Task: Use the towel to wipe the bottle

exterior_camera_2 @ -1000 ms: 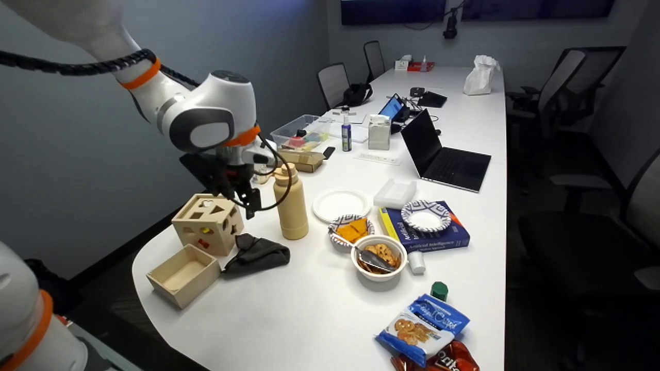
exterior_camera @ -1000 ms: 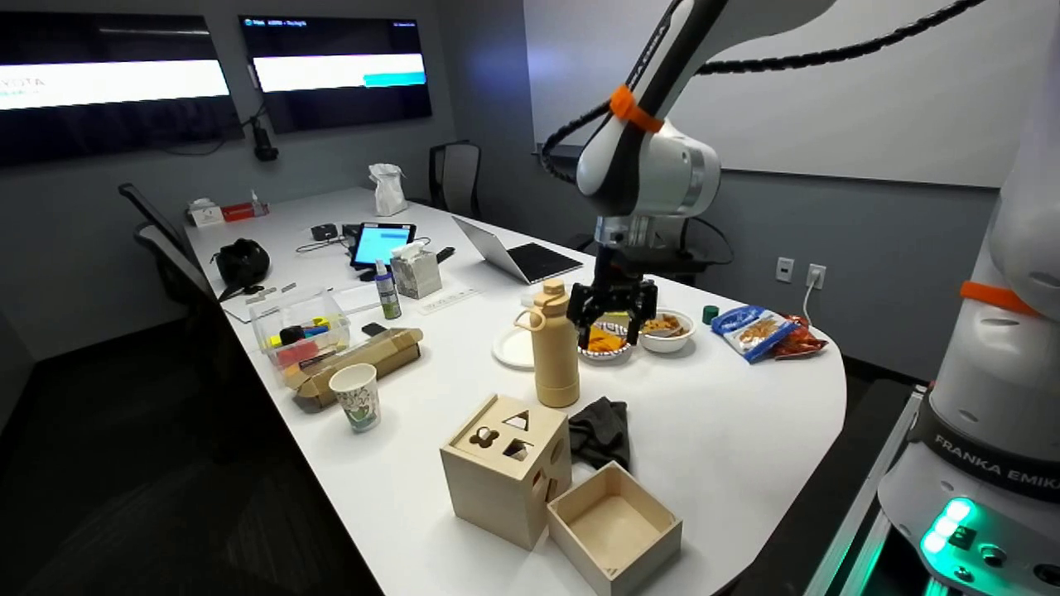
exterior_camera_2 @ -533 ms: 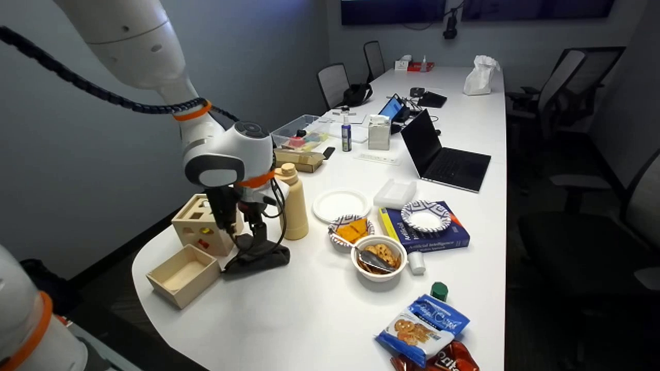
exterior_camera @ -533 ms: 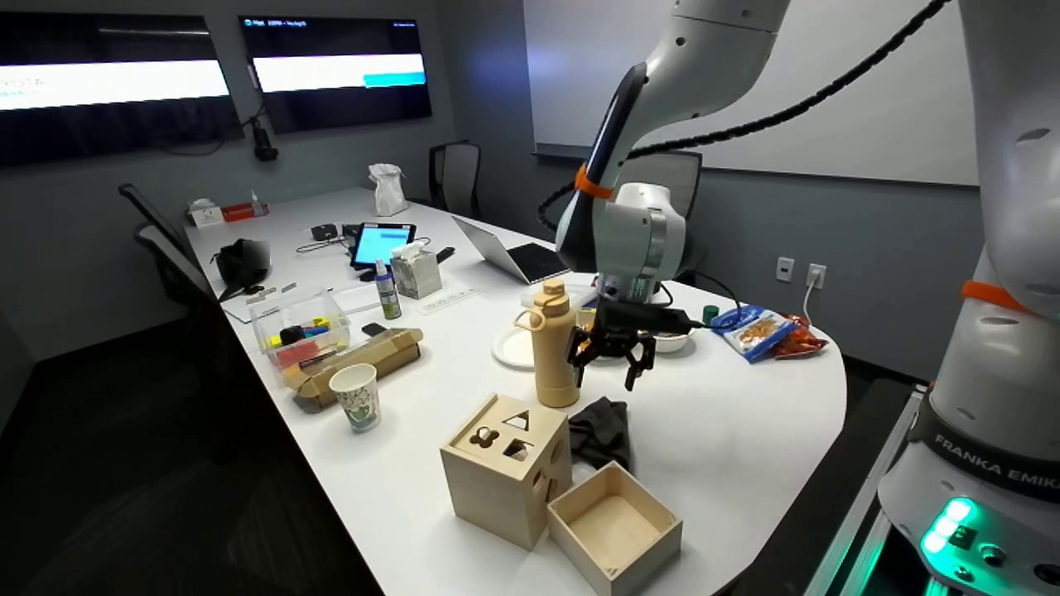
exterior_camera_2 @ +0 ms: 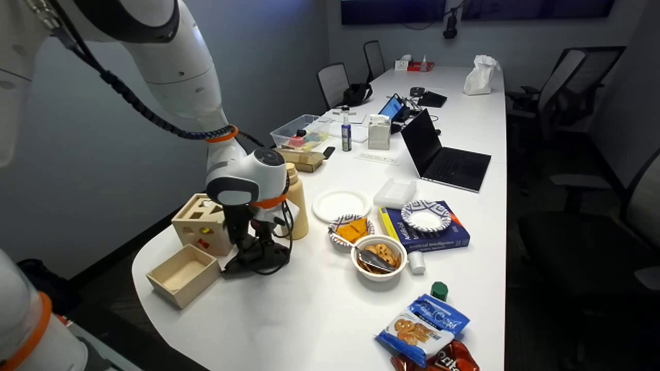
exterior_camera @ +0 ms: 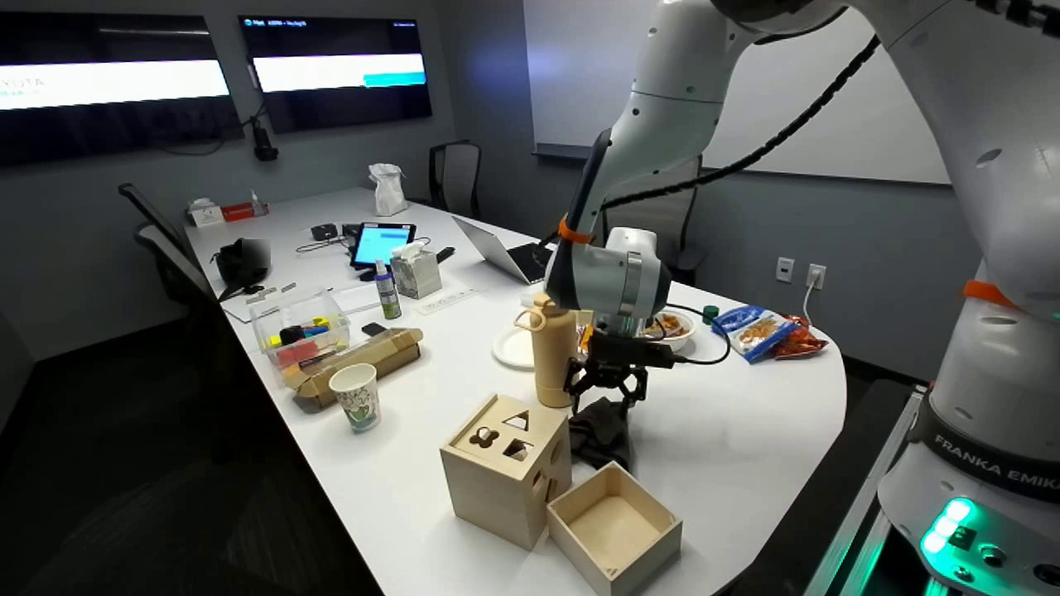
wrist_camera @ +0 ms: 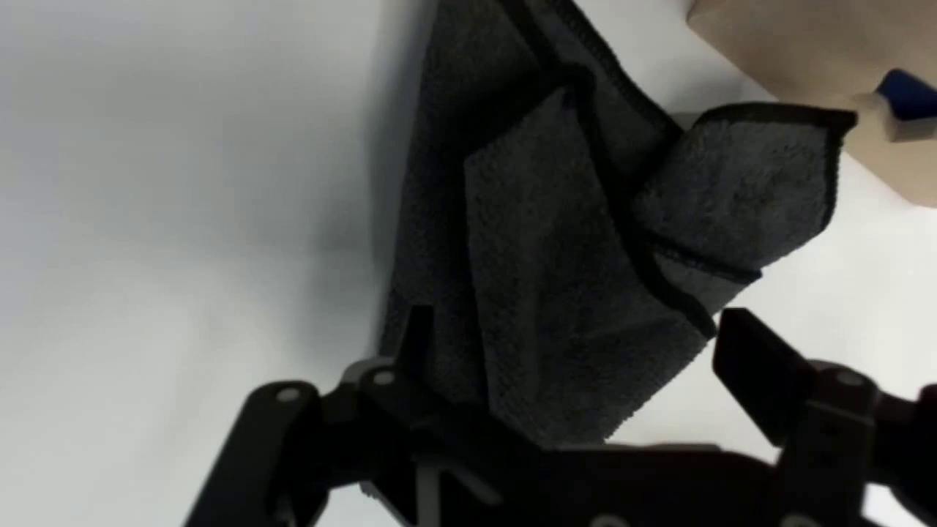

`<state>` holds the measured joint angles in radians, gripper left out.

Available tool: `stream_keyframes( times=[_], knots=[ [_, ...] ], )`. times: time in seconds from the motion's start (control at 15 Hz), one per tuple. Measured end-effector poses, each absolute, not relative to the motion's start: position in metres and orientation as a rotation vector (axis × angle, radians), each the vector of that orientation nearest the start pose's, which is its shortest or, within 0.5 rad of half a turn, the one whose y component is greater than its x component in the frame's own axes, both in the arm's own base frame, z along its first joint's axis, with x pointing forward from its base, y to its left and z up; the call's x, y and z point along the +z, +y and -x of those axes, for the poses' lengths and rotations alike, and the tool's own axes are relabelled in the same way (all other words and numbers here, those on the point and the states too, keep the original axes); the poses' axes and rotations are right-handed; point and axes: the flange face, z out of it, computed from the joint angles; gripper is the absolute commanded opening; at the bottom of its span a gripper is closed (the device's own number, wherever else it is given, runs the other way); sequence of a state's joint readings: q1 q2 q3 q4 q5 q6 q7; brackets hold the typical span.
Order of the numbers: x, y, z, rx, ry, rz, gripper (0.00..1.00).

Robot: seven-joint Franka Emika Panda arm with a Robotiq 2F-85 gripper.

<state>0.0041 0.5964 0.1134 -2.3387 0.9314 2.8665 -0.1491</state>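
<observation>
The dark grey towel [exterior_camera: 599, 437] lies crumpled on the white table beside the bottle; it shows in both exterior views [exterior_camera_2: 248, 262] and fills the middle of the wrist view [wrist_camera: 556, 249]. The tan bottle [exterior_camera: 553, 356] stands upright; in an exterior view the arm partly hides it [exterior_camera_2: 298, 206]. My gripper [exterior_camera: 604, 399] points down just above the towel, close to the bottle. In the wrist view the gripper [wrist_camera: 575, 322] is open, its fingers apart with the near end of the towel between them. I cannot tell whether the fingertips touch the towel.
A wooden shape-sorter box [exterior_camera: 505, 476] and an open wooden box [exterior_camera: 617, 530] stand close to the towel. A white plate [exterior_camera_2: 330, 206], a bowl of chips [exterior_camera_2: 339, 242] and a bowl of crackers with tongs [exterior_camera_2: 363, 273] lie past the bottle. A paper cup [exterior_camera: 356, 397] stands near the table's edge.
My gripper has come down from beside the bottle's upper part to just above the towel. The towel and the bottle have not visibly moved.
</observation>
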Motion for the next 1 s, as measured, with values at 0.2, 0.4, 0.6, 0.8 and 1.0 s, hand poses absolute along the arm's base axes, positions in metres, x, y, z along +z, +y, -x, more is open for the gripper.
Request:
stream_keyframes(
  times=[0.2,0.4,0.6,0.8,1.0],
  knots=[
    [0.056,0.016,-0.467,0.131,0.947,2.710,0.42],
    [0.048,0.014,-0.467,0.137,0.960,2.712,0.20],
    [0.048,0.014,-0.470,0.129,0.963,2.709,0.01],
    [0.050,0.015,-0.473,0.122,0.960,2.707,0.03],
    [0.055,0.015,-0.472,0.113,0.938,2.713,0.03]
  ],
)
